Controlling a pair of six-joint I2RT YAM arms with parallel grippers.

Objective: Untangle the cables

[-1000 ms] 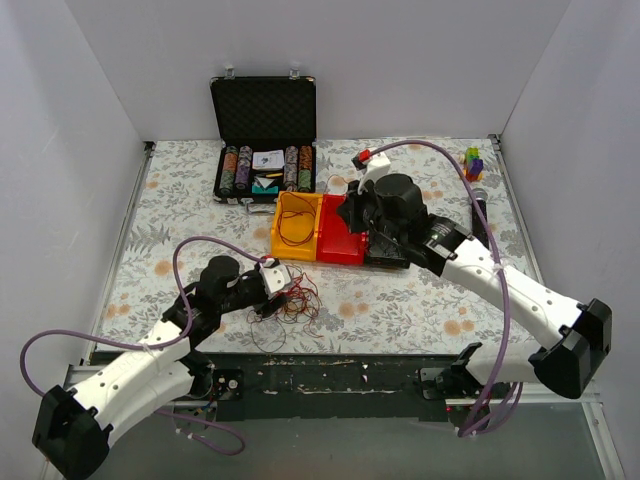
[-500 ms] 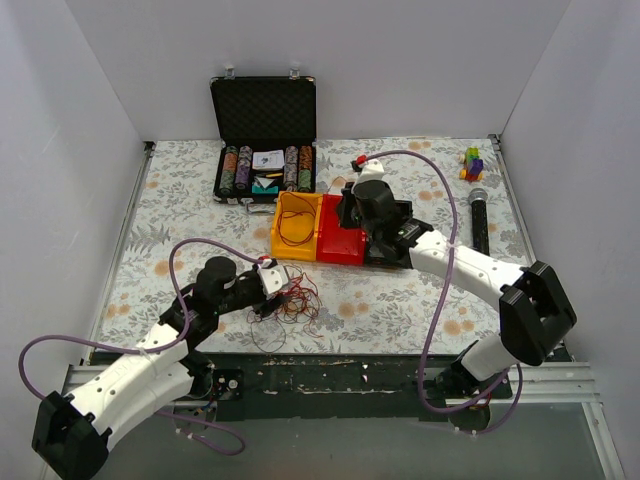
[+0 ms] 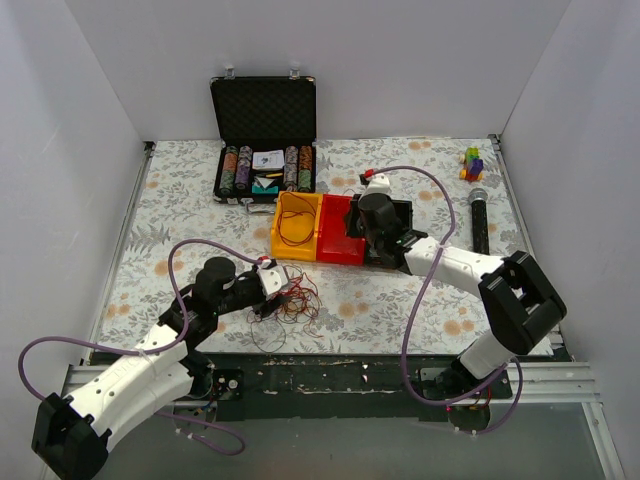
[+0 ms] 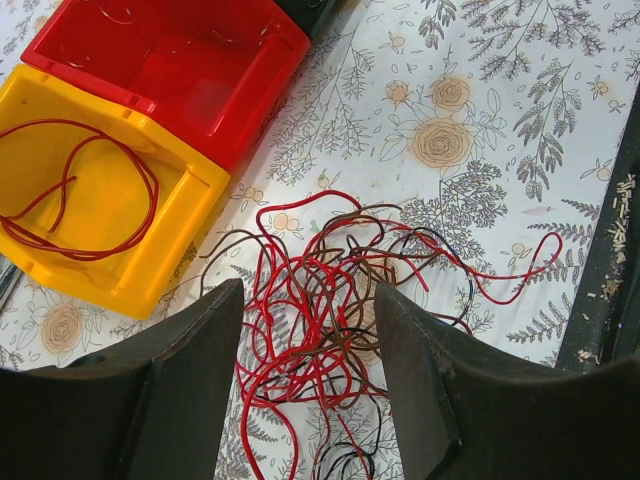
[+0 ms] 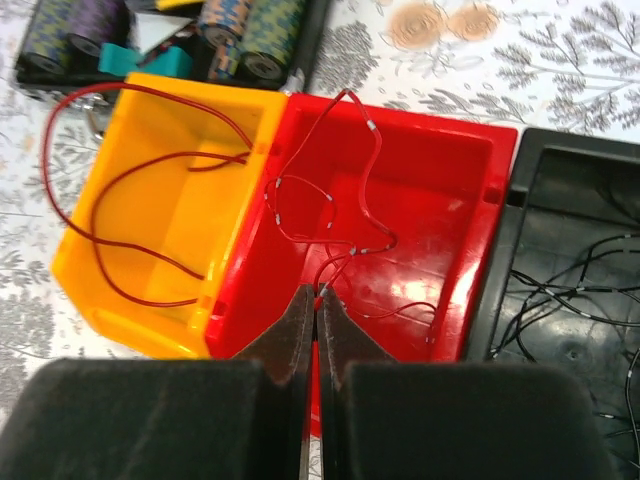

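at the table's near edge the left gripper is hovering half spread over the cables, its jaws straddling the loose nest, gripping nothing. farther in, the right gripper is pinching a thin red wire, fingers pressed together, above the red bin.

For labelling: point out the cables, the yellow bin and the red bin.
cables (image 4: 318, 300): left wrist view, middle of the nest.
yellow bin (image 4: 165, 255): left wrist view, near outer wall.
red bin (image 5: 440, 165): right wrist view, far inner wall.
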